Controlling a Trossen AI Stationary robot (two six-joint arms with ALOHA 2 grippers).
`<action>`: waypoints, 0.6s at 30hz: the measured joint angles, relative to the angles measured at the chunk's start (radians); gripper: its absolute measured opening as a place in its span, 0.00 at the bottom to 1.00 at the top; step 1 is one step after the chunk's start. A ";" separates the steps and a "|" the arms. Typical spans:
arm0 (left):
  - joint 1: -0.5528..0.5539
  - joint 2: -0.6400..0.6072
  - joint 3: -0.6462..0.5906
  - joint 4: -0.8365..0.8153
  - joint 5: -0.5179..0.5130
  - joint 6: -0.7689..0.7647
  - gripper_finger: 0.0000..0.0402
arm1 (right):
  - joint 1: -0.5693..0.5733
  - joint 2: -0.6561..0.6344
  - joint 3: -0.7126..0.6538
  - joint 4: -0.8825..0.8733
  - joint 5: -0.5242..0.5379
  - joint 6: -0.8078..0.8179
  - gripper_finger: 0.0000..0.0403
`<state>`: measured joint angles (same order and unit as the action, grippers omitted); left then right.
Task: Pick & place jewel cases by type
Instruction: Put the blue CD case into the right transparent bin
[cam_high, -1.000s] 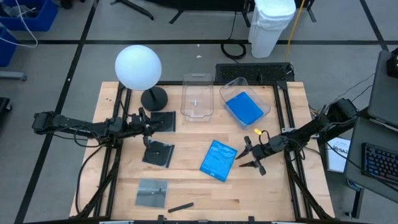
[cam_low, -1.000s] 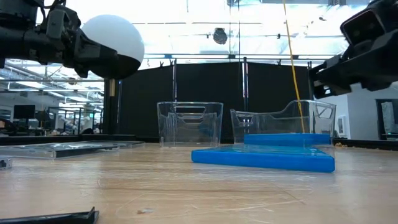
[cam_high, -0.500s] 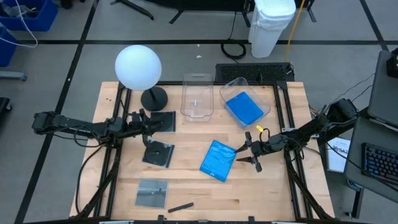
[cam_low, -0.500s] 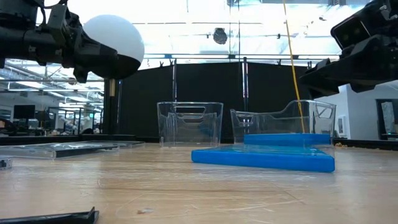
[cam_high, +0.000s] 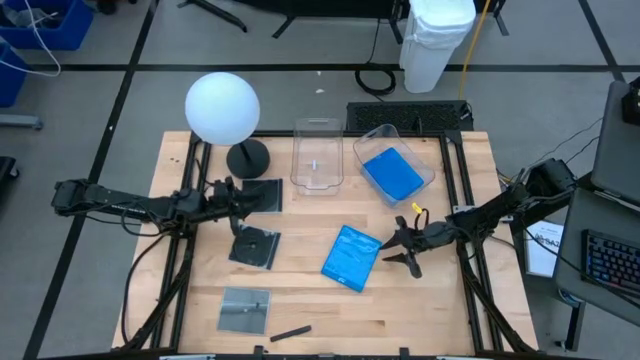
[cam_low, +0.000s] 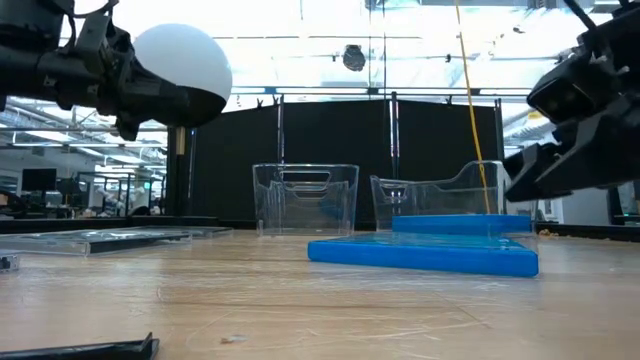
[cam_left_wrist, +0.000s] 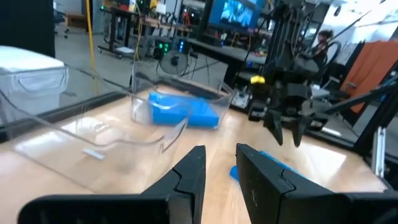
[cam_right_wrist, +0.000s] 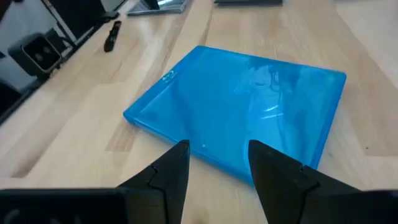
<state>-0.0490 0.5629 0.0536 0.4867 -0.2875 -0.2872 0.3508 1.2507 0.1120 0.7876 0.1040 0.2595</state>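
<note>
Blue jewel case (cam_high: 351, 257) is lying flat mid-surface, long axis running diagonally. Right end effector (cam_high: 400, 250), fingers parted and holding nothing, is now sitting lower and nearer the blue case than before. Left end effector (cam_high: 238, 200), part-open, empty, is hovering above dark cases (cam_high: 255, 246).

The wooden table (cam_high: 300, 290) stands on a grey floor (cam_high: 120, 100) with dark lines across it. A white bin (cam_high: 436, 40) sits behind the table, and blue crates (cam_high: 40, 25) are in a corner. A black curtain (cam_low: 330, 160) hangs at the back. Bright lights shine along the ceiling (cam_low: 300, 45), and screens (cam_left_wrist: 239, 11) glow far off.
</note>
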 joint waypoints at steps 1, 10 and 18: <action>0.000 0.000 0.000 -0.010 0.006 -0.002 0.24 | 0.000 0.000 0.000 0.000 0.000 0.018 0.38; -0.003 0.096 0.000 0.065 0.211 -0.058 0.24 | -0.001 0.000 0.000 0.070 0.074 0.044 0.38; -0.109 0.436 0.302 0.069 0.323 0.090 0.24 | -0.004 0.000 0.000 0.079 0.158 0.017 0.38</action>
<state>-0.1582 0.9989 0.3554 0.5555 0.0359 -0.1974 0.3466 1.2507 0.1120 0.8670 0.2615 0.2765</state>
